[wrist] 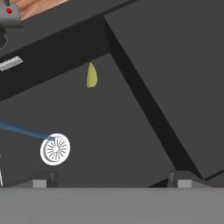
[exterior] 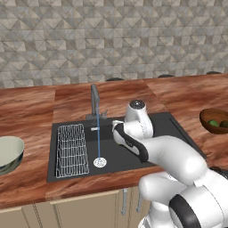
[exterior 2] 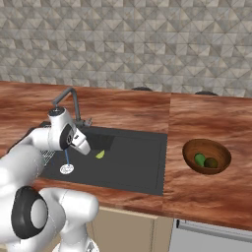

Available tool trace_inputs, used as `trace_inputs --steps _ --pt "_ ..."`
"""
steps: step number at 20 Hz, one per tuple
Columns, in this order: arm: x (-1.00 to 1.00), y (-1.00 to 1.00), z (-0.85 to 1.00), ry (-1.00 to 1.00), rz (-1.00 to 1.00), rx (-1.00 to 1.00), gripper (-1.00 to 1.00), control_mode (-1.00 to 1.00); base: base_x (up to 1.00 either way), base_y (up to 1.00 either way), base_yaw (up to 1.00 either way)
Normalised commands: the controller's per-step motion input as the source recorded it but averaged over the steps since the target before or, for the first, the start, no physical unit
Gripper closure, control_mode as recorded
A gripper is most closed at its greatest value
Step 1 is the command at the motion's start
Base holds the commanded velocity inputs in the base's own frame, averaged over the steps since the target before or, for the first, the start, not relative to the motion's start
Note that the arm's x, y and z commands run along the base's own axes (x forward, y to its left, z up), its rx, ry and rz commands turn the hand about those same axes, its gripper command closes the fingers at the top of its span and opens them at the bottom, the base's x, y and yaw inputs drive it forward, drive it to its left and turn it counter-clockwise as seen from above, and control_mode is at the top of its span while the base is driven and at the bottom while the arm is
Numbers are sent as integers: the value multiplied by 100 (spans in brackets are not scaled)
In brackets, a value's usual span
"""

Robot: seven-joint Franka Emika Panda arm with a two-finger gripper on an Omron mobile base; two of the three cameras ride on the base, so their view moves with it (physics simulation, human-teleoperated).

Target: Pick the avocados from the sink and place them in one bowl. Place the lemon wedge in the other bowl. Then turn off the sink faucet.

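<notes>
We see the gripper (wrist: 109, 181) wide open and empty over the sink (exterior 2: 142, 167); lemon wedge (wrist: 91, 75) on basin floor near far wall; both avocados (exterior 2: 205, 161) in wooden bowl (exterior 2: 216, 147), right counter

The wooden counter (exterior 2: 123, 110) carries the brown bowl (exterior 2: 206, 156) and pale bowl (exterior: 10, 153).

End effector (wrist: 109, 183) open wide, arm bent downward

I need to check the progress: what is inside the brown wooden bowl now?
The brown wooden bowl holds both avocados, the bright green one and the dark one, side by side. Anything beneath them is covered.
</notes>
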Motion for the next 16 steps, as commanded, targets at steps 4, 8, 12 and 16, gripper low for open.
trace_inputs --steps 4,8,12,16 --pt "23 0 -14 0 -3 -2 -100 -100 0 0 0" --pt "21 0 -14 0 -2 0 -100 -100 0 0 0" --pt "23 0 -25 0 -1 0 -100 -100 0 0 0" --pt "20 0 -35 0 -1 0 -100 -100 0 0 0"
